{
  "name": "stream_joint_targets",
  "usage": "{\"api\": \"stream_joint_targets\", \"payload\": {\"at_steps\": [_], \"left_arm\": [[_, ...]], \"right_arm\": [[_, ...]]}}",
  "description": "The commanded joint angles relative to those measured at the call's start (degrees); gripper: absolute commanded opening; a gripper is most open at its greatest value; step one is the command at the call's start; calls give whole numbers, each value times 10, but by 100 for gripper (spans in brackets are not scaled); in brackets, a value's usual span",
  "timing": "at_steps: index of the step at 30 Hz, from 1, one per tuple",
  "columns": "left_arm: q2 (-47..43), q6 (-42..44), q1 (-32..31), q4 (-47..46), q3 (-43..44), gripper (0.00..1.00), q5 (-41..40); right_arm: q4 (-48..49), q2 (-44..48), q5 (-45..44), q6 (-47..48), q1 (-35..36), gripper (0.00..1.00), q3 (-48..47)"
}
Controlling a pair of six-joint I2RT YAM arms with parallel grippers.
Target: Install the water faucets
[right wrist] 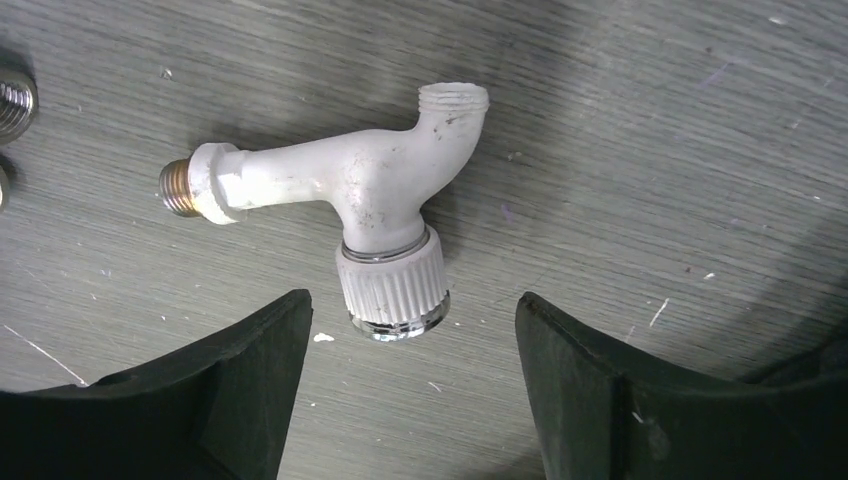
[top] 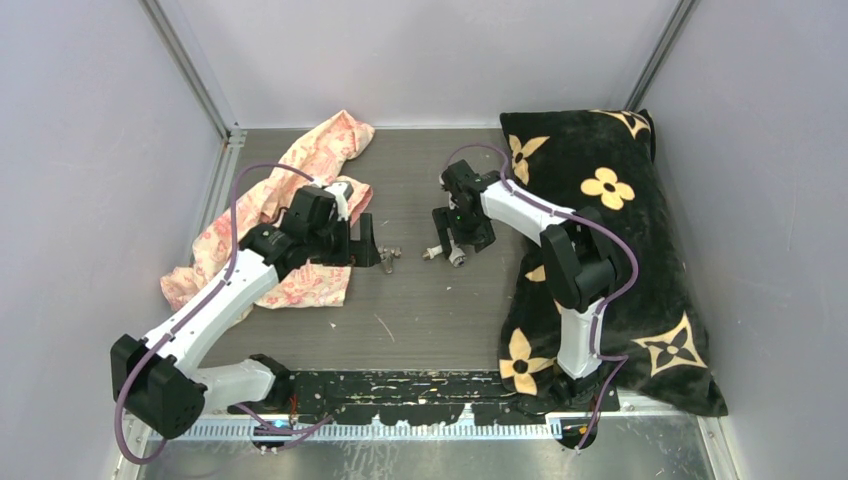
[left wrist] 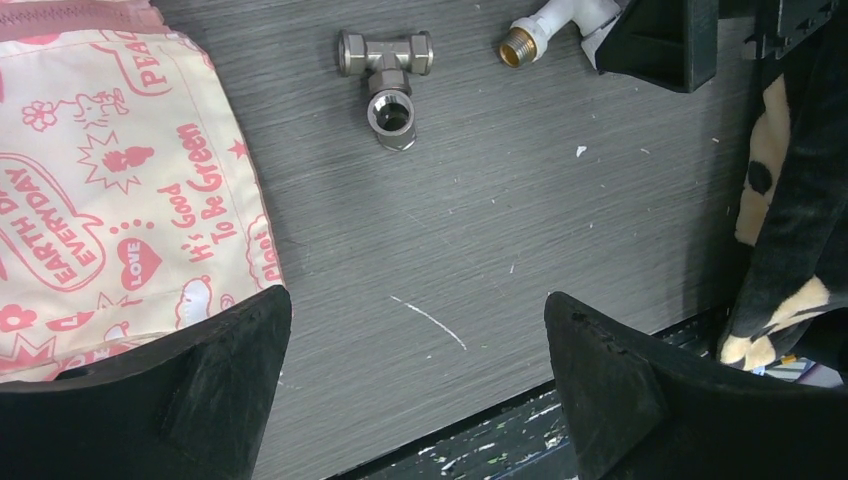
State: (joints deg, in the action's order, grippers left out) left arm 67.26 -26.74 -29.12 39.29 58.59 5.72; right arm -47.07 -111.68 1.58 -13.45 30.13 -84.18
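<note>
The white plastic tap lies on the grey table, its brass tip to the left and its ribbed knob toward my right gripper. That gripper is open and empty, just short of the knob. The tap also shows in the top view and in the left wrist view. The metal T fitting lies beside it, small in the top view. My left gripper is open and empty, short of the fitting, in the top view just left of it.
A pink patterned cloth lies at the left under my left arm, its edge in the left wrist view. A black flowered pillow fills the right side. Metal frame posts stand at the back corners.
</note>
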Motion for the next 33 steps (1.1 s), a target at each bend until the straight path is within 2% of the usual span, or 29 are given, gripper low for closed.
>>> {"api": "stream_joint_targets", "payload": {"at_steps": [1,3,10,14,17,21,25,28,30,33], "left_arm": [[9,0,2,-3,17,96,21],[19,-1,2,-2,21,99,25],[30,-1,2,-5,31,100,15],[37,7,2,-17,33,100,43],[35,18,1,-33,33,100,58],[20,30,1,-46,31,100,59],[20,38,1,-40,36,100,61],[30,53,2,-27,45,100,71],[36,61,1,-25,48,100,75],[37,72,1,-29,52,100,75]], "right_arm": [[17,24,18,13,1,77,13],[29,21,17,10,1,75,23],[102,16,36,-7,8,61,50],[124,24,40,-5,12,45,58],[109,15,34,-1,12,44,50],[104,0,26,1,12,53,58],[105,-13,22,3,12,48,60],[101,-15,17,5,12,48,58],[100,-8,18,9,12,36,60],[87,15,33,11,12,14,55]]}}
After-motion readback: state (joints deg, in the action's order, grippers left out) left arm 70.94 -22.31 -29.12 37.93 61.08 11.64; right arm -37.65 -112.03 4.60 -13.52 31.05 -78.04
